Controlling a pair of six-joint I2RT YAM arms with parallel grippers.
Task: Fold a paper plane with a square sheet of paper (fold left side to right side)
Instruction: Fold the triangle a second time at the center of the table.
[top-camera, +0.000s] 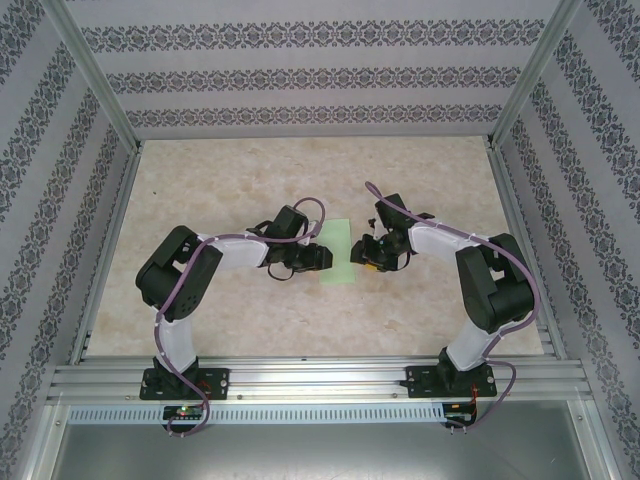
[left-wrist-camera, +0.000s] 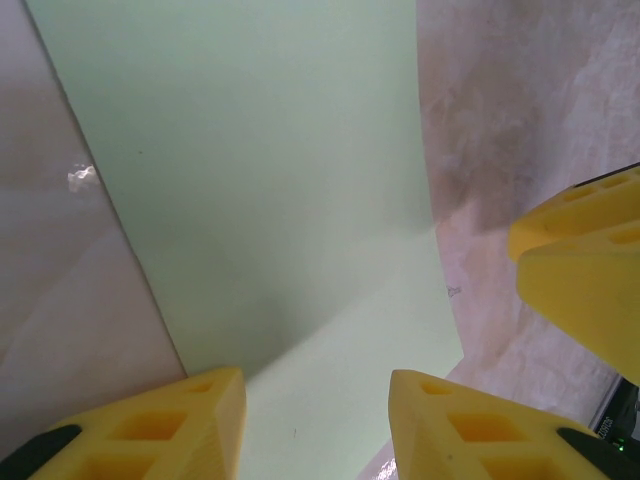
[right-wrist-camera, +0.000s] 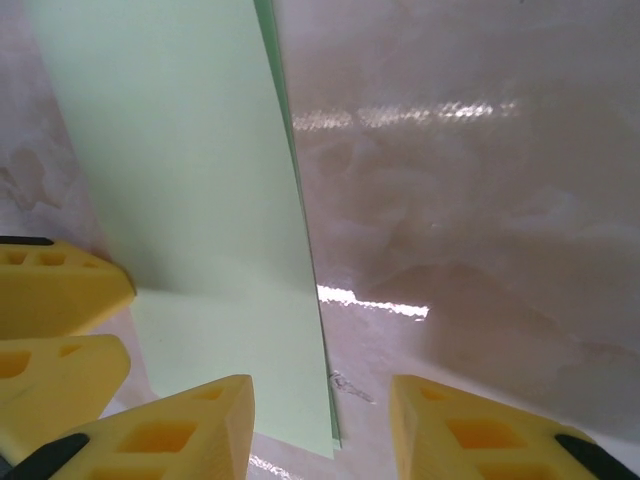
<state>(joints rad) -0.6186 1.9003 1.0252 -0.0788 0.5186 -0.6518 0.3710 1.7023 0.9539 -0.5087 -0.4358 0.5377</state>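
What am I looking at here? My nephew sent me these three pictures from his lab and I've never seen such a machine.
It is a pair of robot arms bolted at the near edge of a marbled table. The wide picture looks down from above and behind them. The other two come from cameras on each wrist, so the yellow wedges are that arm's own fingertips. Between the arms lies a sheet of paper, pale green, folded into a narrow strip with a second layer showing along one edge. The left gripper and right gripper sit low at its two sides, jaws apart. Neither seems to pinch it; the paper looks flat on the table.
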